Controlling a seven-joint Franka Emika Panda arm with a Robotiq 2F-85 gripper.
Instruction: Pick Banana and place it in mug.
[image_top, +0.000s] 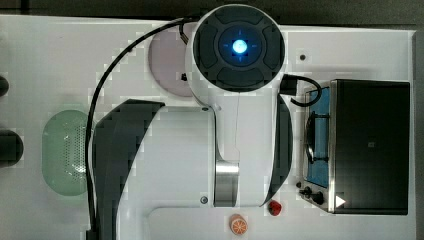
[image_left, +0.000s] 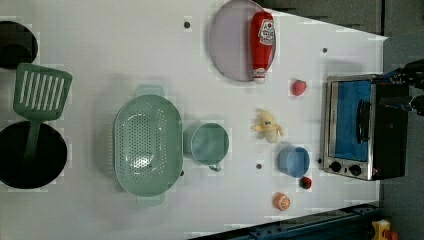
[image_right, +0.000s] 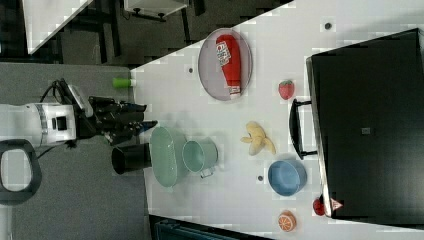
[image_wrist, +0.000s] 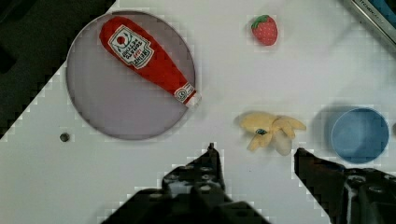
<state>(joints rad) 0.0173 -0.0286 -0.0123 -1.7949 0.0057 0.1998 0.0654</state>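
Observation:
The banana (image_left: 268, 126), a soft yellow peeled toy, lies on the white table between the mug (image_left: 207, 144) and the toaster oven (image_left: 357, 127). The small teal-green mug stands upright, touching the pale-green basket (image_left: 147, 145); it also appears in the right view as mug (image_right: 200, 155), with the banana (image_right: 257, 138) to the right view's right of it. My gripper (image_wrist: 257, 156) hangs well above the table, open, with nothing between its fingers. In the wrist view the banana (image_wrist: 268, 130) lies just beyond the fingertips. The gripper (image_right: 145, 115) is far off the table surface.
A blue cup (image_left: 294, 161) stands close to the banana. A ketchup bottle (image_left: 262, 45) lies on a grey plate (image_left: 227, 40). A strawberry (image_left: 299, 87), an orange slice (image_left: 281, 201) and a small red piece (image_left: 305, 183) are near the oven. A green spatula (image_left: 37, 95) rests on a black pot (image_left: 30, 155).

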